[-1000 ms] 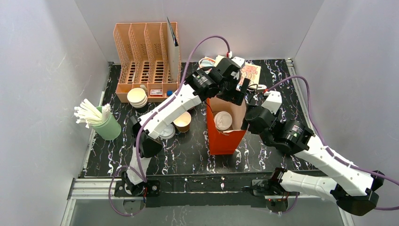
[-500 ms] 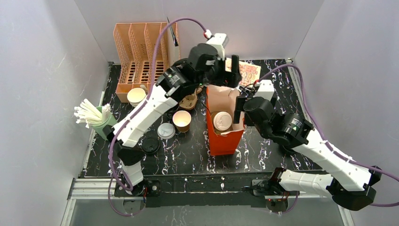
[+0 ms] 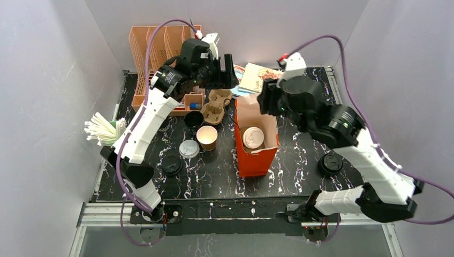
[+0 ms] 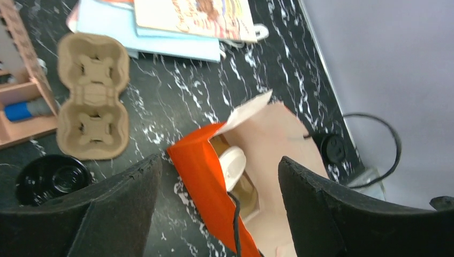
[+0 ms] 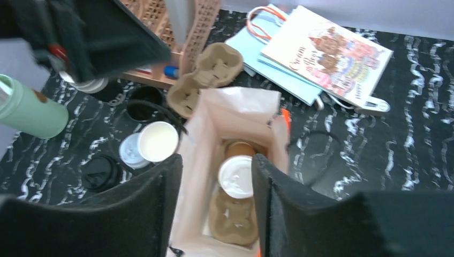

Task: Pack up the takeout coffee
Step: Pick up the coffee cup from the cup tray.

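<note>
The takeout coffee (image 3: 253, 137), a brown paper cup with a white lid (image 5: 236, 176), stands inside the open orange paper bag (image 3: 251, 160) on a cardboard carrier (image 5: 233, 217). The left wrist view catches its lid (image 4: 231, 166) behind the bag's orange wall (image 4: 206, 176). My left gripper (image 3: 227, 72) hangs high behind and left of the bag, open and empty (image 4: 219, 214). Above the bag's back edge my right gripper (image 3: 266, 99) is open too, looking straight down into it (image 5: 217, 209). A second brown cup (image 3: 207, 136), without a lid and white inside, stands on the table left of the bag.
Left of the bag lie a white lid (image 3: 188, 149), a black lid (image 3: 171, 165), a black cup (image 3: 193, 119) and a cardboard carrier (image 3: 214, 107). An orange rack (image 3: 160, 53) stands back left, a green holder of straws (image 3: 110, 134) far left, booklets (image 3: 259, 77) behind, another black lid (image 3: 330, 163) right.
Both grippers have risen off the bag's top. The left arm has swung back and to the left; the right has lifted above the bag. The lidded cup stays in the bag.
</note>
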Available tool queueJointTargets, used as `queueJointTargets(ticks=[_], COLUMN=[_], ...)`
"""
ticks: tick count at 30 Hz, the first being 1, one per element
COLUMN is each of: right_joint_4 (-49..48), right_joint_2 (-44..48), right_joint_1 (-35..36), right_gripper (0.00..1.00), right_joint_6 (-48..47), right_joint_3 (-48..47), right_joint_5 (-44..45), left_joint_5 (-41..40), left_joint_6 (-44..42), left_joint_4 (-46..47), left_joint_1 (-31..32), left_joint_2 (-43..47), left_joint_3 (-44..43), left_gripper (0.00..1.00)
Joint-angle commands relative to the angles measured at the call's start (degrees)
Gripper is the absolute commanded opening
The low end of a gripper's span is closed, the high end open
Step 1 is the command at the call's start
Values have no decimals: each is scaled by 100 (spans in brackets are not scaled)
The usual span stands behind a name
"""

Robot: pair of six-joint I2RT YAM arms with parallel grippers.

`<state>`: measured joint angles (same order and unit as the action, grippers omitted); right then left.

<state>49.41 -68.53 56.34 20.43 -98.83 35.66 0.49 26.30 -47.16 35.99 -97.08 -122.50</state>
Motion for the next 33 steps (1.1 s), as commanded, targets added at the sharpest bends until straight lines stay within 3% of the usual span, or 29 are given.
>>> queueJointTargets(ticks=[1,6,13,20,33], right_joint_4=[394,760,1355,297,648], right_joint_2=[-935,-1500,-1862,-1261,-1986], right_joint_1=[27,32,-149,-1572,-1629], right_gripper=[48,1,1,1,1], right_joint_6=[132,858,1777,1870,1636], right_joint_3=[-729,-837,-563,928,355], right_joint_5=[-531,-352,-243,-2599,-2581], left_joint_5=[1230,1504,1453,2090,2963], left_joint_6=[-372,-583,-933,-1316,-1815], left_joint_4=[-129,181,510,964,1478], left_joint_1=[-118,-196,-252,-402,-408], left_joint_2=[-37,-206,-661,-750,-951], left_joint_3=[299,452,462,860,1099], left_gripper=[77,76,72,71,63])
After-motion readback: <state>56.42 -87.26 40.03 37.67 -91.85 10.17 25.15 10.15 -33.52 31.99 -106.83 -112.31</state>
